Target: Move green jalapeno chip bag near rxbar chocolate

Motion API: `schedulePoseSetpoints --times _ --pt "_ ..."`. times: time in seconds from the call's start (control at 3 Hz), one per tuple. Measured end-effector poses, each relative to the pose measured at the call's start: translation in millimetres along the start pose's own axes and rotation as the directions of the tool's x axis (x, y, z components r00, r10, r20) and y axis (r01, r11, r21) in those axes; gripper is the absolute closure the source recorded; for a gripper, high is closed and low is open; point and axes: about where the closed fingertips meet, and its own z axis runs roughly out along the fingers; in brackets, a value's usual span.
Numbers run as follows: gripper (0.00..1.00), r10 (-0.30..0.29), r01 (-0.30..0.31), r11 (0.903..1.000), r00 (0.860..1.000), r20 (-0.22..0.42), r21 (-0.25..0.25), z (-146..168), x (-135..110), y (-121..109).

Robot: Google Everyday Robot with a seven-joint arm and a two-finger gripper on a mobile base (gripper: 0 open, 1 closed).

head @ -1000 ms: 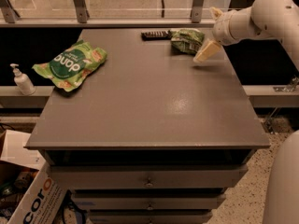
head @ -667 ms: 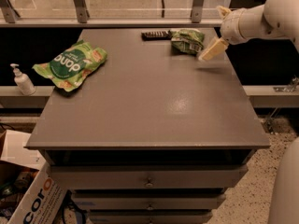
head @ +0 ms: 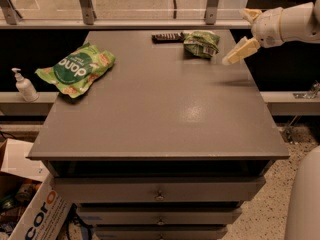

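The green jalapeno chip bag (head: pixel 201 43) lay near the far edge of the tabletop (head: pixel 165 114), just beside the right end of the rxbar chocolate (head: pixel 167 36). The claw (head: pixel 238 38) hung just right of the bag, over the tabletop's right edge, spread apart and empty. A brighter green bag (head: pixel 76 69) lay well apart on the left side.

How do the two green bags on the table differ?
Colour: the green jalapeno chip bag is darker; the bright green bag carries a dark green circle logo. Size: the chip bag looks smaller, more crumpled. Place: chip bag far edge beside the rxbar chocolate, gripper to its right; bright bag left edge. Both lie on the table.
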Motion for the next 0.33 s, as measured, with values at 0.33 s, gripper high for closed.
schedulePoseSetpoints --times 0.33 --pt "0.0 -0.003 0.004 0.9982 1.0 0.011 -0.06 -2.1 -5.0 12.6"
